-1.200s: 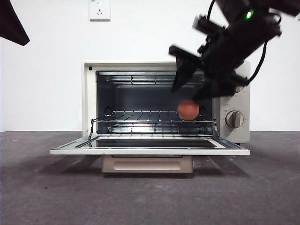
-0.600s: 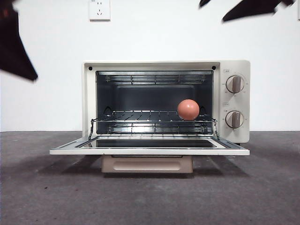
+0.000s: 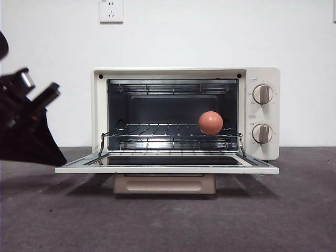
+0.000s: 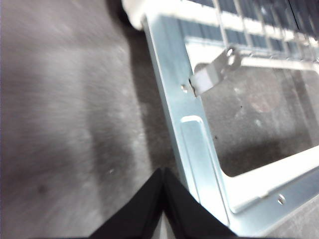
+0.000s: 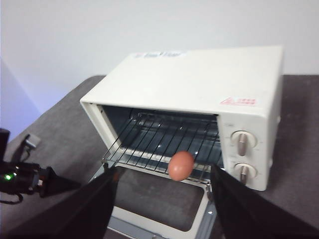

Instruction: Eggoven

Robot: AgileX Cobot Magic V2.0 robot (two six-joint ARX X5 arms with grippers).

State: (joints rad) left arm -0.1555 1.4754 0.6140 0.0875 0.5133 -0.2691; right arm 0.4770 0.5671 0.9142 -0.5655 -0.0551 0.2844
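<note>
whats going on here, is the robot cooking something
An egg sits on the wire rack inside the toaster oven, whose door hangs open and flat. Neither arm holds anything. The left gripper, jaws shut, is down at the left corner of the open door. The right gripper, jaws open, hangs in the air in front of the oven, apart from the egg.

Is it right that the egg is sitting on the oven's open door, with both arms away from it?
Not quite. The egg sits on the wire rack inside the toaster oven, not on the open door. The front view shows this. Both arms are away from it.
</note>
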